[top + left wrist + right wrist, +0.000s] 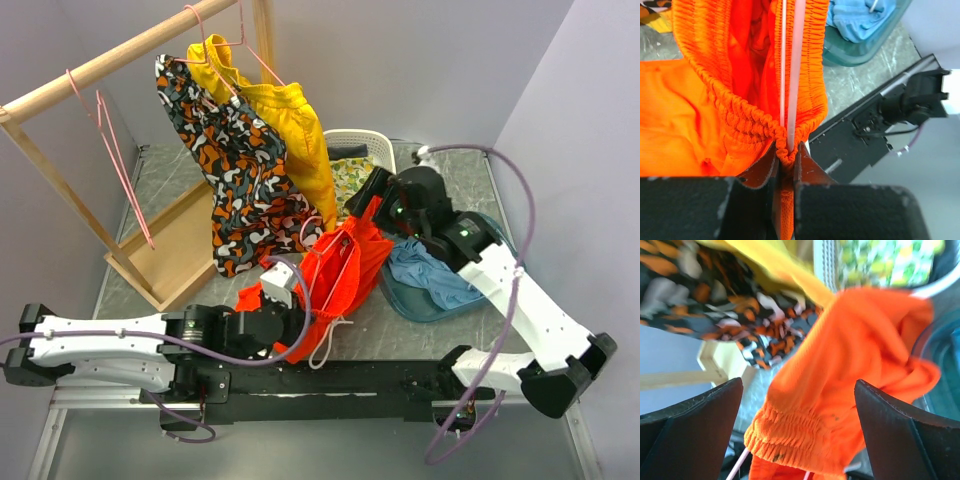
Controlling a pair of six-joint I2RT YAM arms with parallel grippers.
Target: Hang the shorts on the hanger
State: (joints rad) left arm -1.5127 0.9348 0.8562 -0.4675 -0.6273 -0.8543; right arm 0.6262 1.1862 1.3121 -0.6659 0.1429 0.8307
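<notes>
The orange-red shorts (pixel 345 265) hang stretched in the middle of the table, between my two grippers. The thin pink hanger (pixel 347 262) runs inside them; its wire (pixel 796 75) passes up through the elastic waistband (pixel 747 117). My left gripper (pixel 786 150) is shut on the gathered waistband and the hanger wire, low at the shorts' near end (pixel 292 318). My right gripper (pixel 372 205) is at the shorts' far upper end, its fingers wide open, with the orange fabric (pixel 850 345) in front of them and apart from both. A white drawstring (pixel 330 345) dangles near the table's front.
A wooden rack (pixel 100 70) carries camouflage shorts (pixel 240 170), yellow shorts (pixel 290 120) and spare pink hangers (pixel 120 165). Its wooden base (pixel 180 250) lies at the left. A white basket (pixel 360 140) stands behind, and a teal bin (pixel 420 305) with blue cloth (pixel 430 275) at the right.
</notes>
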